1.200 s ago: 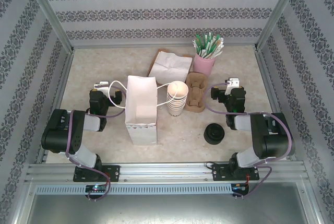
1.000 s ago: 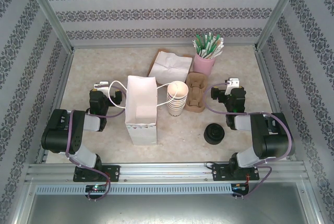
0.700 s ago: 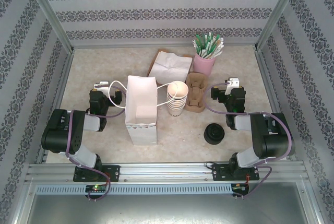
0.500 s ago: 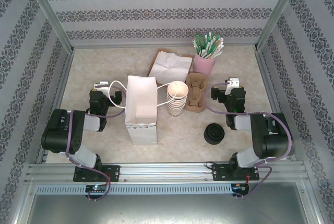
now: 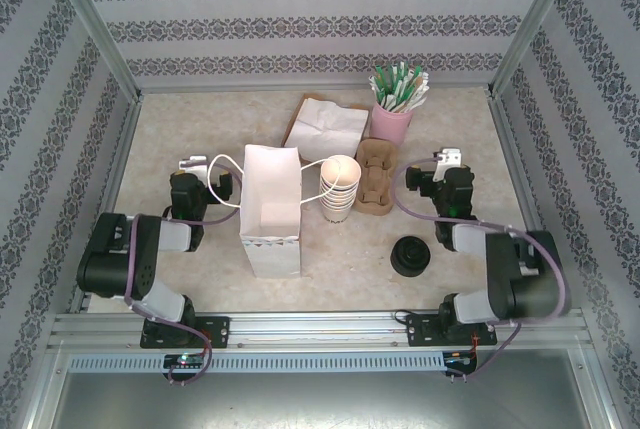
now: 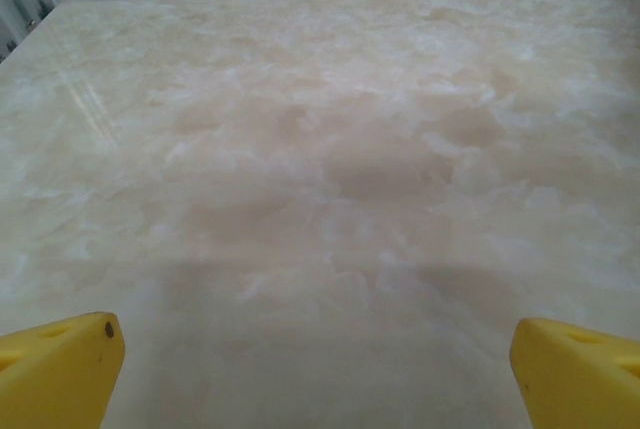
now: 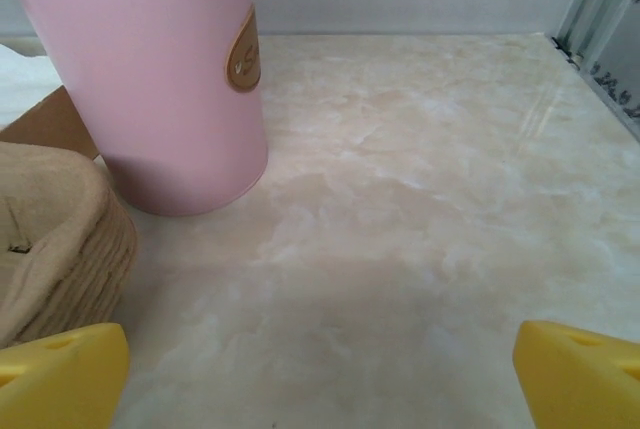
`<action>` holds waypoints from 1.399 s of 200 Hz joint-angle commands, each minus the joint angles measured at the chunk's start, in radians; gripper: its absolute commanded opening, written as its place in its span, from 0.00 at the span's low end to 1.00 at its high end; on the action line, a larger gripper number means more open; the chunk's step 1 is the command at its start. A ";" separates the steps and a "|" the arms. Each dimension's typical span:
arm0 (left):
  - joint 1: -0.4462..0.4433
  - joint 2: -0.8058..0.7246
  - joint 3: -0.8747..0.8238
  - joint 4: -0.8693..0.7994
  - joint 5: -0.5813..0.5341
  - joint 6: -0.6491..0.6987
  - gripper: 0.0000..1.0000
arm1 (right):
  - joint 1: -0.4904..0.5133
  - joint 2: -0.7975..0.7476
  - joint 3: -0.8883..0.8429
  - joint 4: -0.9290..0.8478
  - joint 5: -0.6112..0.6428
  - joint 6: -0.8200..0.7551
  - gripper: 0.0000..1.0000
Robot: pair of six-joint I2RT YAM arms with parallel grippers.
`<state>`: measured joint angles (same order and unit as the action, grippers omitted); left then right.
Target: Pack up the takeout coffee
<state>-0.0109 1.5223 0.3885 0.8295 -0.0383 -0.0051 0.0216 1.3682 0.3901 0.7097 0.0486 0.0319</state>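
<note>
Beside the bag [image 5: 270, 211], at three o'clock, stand the cups [image 5: 338, 187]. Left gripper [image 6: 315, 374] and right gripper [image 7: 320, 379] gape wide, empty. Lift one cup softly.

I view an enclosure: white wallpapered walls with grey damask bands [image 5: 320, 19] on three sides, silver aluminium corner posts [image 5: 95, 29] at the joins. The beige marble-patterned tabletop [image 5: 180, 119] lies evenly lit. A silver aluminium rail [image 5: 320, 324] borders its near edge.
</note>
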 commanded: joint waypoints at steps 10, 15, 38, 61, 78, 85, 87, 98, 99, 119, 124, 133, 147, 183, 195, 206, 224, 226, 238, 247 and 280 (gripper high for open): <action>0.009 -0.218 0.065 -0.221 -0.063 -0.059 1.00 | -0.008 -0.206 0.104 -0.376 0.120 0.102 0.98; 0.009 -0.256 0.064 -0.245 -0.094 -0.108 1.00 | -0.010 -0.236 0.119 -0.426 0.134 0.130 0.98; 0.011 -0.436 0.063 -0.408 -0.197 -0.457 1.00 | -0.026 -0.367 0.214 -0.759 0.207 0.359 0.98; 0.017 -0.613 0.066 -0.601 -0.164 -0.649 1.00 | -0.081 -0.478 0.284 -0.969 0.085 0.486 0.98; 0.022 -0.732 0.048 -0.650 -0.124 -0.695 1.00 | -0.111 -0.535 0.321 -1.040 0.022 0.559 0.98; 0.022 -0.786 0.033 -0.648 -0.088 -0.686 1.00 | -0.119 -0.548 0.347 -1.079 -0.004 0.583 0.98; 0.022 -0.799 0.029 -0.650 -0.083 -0.688 1.00 | -0.121 -0.550 0.357 -1.091 -0.011 0.588 0.98; 0.022 -0.891 0.014 -0.688 -0.065 -0.726 1.00 | -0.129 -0.555 0.409 -1.158 -0.042 0.612 0.98; 0.022 -0.902 0.013 -0.692 -0.063 -0.730 1.00 | -0.129 -0.556 0.414 -1.164 -0.043 0.614 0.98; 0.023 -1.055 0.022 -0.816 -0.043 -0.775 1.00 | -0.131 -0.543 0.511 -1.259 -0.106 0.642 0.93; 0.024 -1.080 0.037 -0.862 -0.044 -0.780 1.00 | -0.131 -0.536 0.534 -1.279 -0.136 0.647 0.92; 0.024 -1.115 0.081 -0.973 -0.052 -0.771 1.00 | -0.130 -0.519 0.565 -1.303 -0.206 0.660 0.86; 0.023 -1.129 0.171 -1.163 -0.076 -0.768 1.00 | -0.118 -0.492 0.603 -1.312 -0.321 0.677 0.81; 0.023 -1.083 0.328 -1.379 -0.017 -0.785 0.93 | 0.046 -0.439 0.675 -1.331 -0.350 0.701 0.63; 0.023 -1.056 0.371 -1.417 0.027 -0.780 0.93 | 0.133 -0.419 0.696 -1.331 -0.318 0.704 0.59; 0.023 -1.022 0.405 -1.421 0.111 -0.760 0.94 | 0.216 -0.395 0.714 -1.334 -0.280 0.700 0.55; 0.024 -0.957 0.459 -1.420 0.269 -0.733 0.94 | 0.329 -0.339 0.749 -1.340 -0.242 0.694 0.49; 0.024 -0.951 0.464 -1.420 0.289 -0.730 0.94 | 0.340 -0.332 0.753 -1.340 -0.241 0.694 0.47; 0.023 -0.914 0.499 -1.425 0.367 -0.704 0.94 | 0.391 -0.291 0.775 -1.347 -0.239 0.688 0.43; 0.023 -0.897 0.523 -1.442 0.390 -0.688 0.94 | 0.422 -0.264 0.789 -1.357 -0.221 0.685 0.42; 0.023 -0.899 0.568 -1.463 0.445 -0.652 0.91 | 0.474 -0.195 0.784 -1.336 -0.182 0.704 0.40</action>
<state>0.0021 0.6456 0.9108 -0.5877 0.2939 -0.7101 0.4744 1.1408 1.1568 -0.6182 -0.1867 0.7280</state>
